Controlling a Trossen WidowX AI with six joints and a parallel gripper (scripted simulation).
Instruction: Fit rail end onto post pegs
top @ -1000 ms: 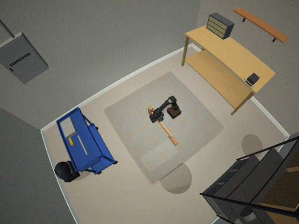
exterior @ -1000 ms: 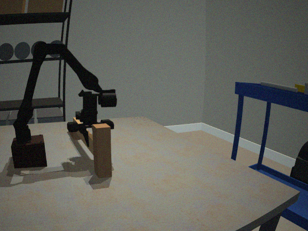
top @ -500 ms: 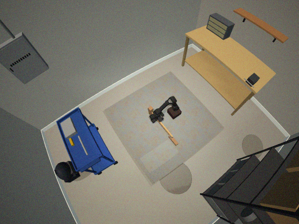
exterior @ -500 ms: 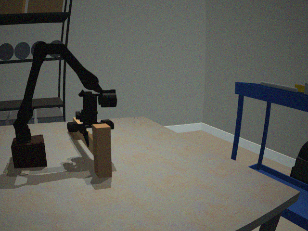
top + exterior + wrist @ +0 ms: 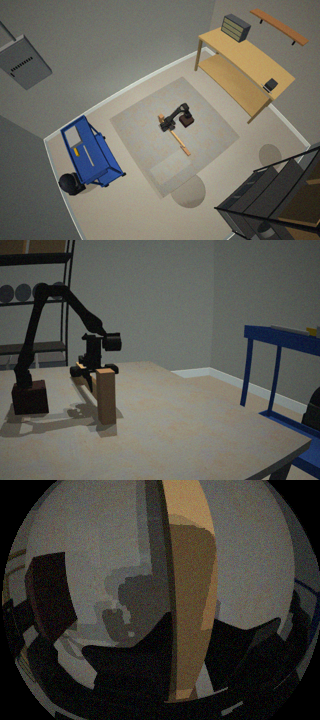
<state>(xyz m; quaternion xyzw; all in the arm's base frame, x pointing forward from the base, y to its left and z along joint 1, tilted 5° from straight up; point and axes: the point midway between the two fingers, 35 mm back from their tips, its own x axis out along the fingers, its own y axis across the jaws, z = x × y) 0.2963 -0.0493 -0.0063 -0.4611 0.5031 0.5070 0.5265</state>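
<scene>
Tabletop (image 5: 144,144) (image 5: 186,436) (image 5: 255,555): pale grey, mottled with tan. Wooden post (image 5: 161,117) (image 5: 106,397) upright on it, the landmark. Dark red-brown base block (image 5: 186,120) (image 5: 31,400) (image 5: 47,590) sits apart from post. Footboard block (image 5: 185,150) lies well apart from post, beyond the rail's far end.

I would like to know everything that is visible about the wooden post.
The post is a plain, square-edged block of brown, wood-like material, taller than wide. It stands upright on the table, its top slightly lighter. The rail's near end lies behind it in the exterior view; whether they touch, and the pegs, I cannot tell.
</scene>
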